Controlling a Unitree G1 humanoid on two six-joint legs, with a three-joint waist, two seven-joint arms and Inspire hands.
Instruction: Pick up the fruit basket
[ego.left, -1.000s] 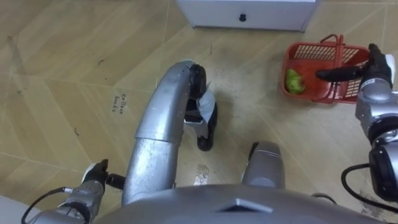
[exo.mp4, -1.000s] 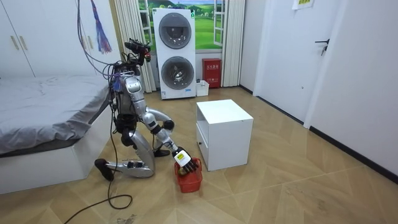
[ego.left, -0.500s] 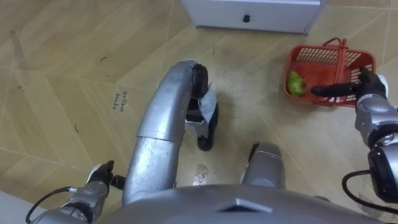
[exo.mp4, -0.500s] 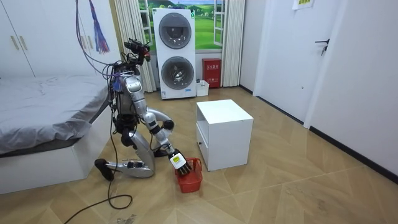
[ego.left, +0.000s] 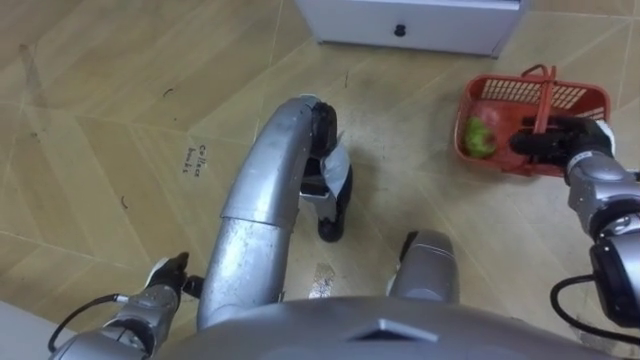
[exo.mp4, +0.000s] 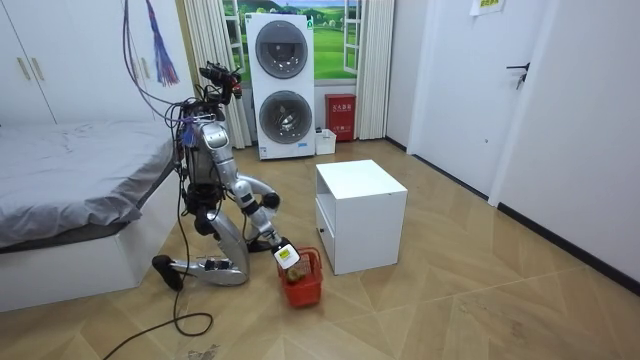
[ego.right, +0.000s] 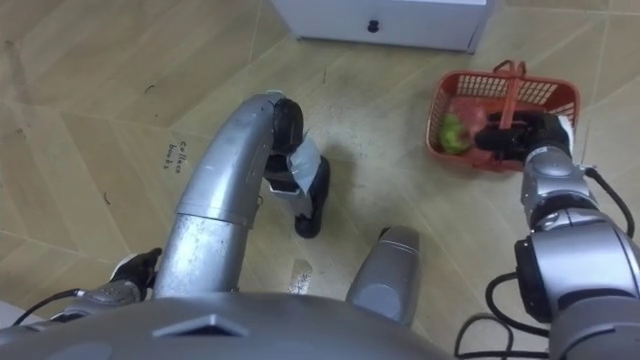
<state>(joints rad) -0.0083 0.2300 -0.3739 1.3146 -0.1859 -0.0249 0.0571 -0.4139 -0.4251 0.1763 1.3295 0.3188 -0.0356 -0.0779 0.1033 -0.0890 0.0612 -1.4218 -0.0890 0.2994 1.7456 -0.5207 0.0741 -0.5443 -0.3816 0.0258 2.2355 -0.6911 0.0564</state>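
A red plastic fruit basket (ego.left: 575, 98) stands on the wooden floor at my front right, near the white cabinet. A green fruit (ego.left: 481, 136) lies in its left end. Its red handle (ego.left: 541, 98) arches over the middle. My right hand (ego.left: 561, 141) is over the basket's near rim, its dark fingers curled round the handle's near end. In the room view I kneel on the floor between the bed and the cabinet, right hand (exo.mp4: 287, 257) down at the basket (exo.mp4: 303, 288). My left hand (ego.left: 163, 279) hangs low at my left side, close to the floor.
A white cabinet (ego.left: 410, 22) with a dark drawer knob stands just beyond the basket. In the room view the bed (exo.mp4: 70, 190) is behind me and stacked washing machines (exo.mp4: 280, 85) stand against the far wall. Open floor lies to my front left.
My right hand's fingers, straight and pointing across the basket a second ago, have curled round the handle. The hand has dropped toward the basket's near rim. The view has shifted slightly.
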